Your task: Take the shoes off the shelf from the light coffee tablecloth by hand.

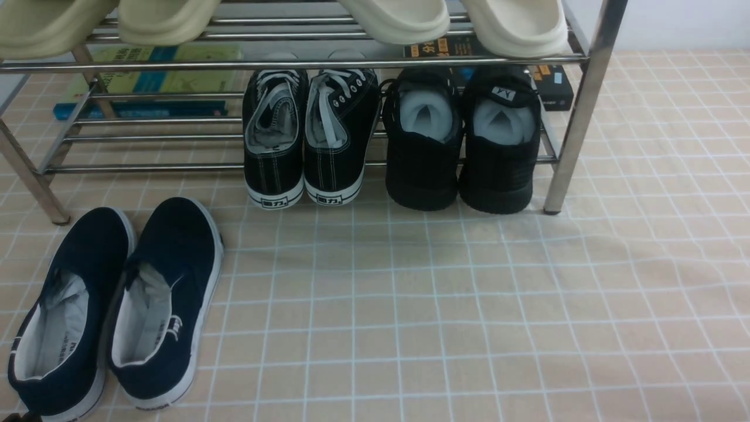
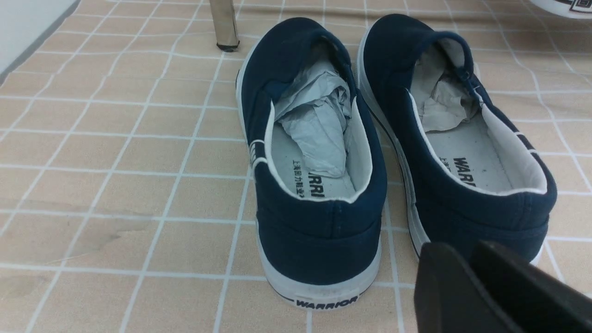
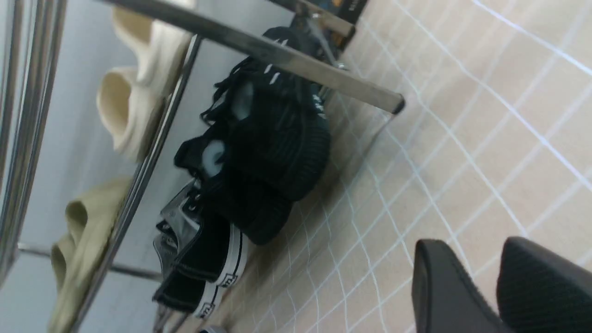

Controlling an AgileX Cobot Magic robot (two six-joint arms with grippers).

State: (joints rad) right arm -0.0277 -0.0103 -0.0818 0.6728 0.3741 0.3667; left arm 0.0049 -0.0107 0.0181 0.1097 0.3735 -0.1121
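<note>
Starting near: how do the grippers stand? — K

Left gripper: only the finger ends show, dark on dark, can't tell if they meet. Right gripper: fingers a little apart, cloth showing btwn them, nothing held. — J

What's closest to them? — K

Left wrist cam looks down on the navy slip-ons, out on the light coffee tablecloth, front-left. Not our pair. Right wrist cam looks across bare cloth twd the shelf. — J

And the shoes? — K

The shoes, the all-black pair, sit side by side at the right end of the lower tier, just beside the right front leg. Long axis runs front-to-back: heels twd the robot, out past the front bar, toes to the rear. They lie ahead & right of centre, so I'd judge the right arm nearer. Approach prob. straight in at the heels, under the upper bar. Black canvas sneakers are just beside on the left, so watch those. — J

Any writing? — K

"WARRIOR" on the slip-ons' heel tab & insoles, plus small Chinese chars. Canvas heel tabs read 回力. White mark on one black tongue, too small to read. Further back: cream slippers on the top tier, books behind, titles illegible. — J
</note>
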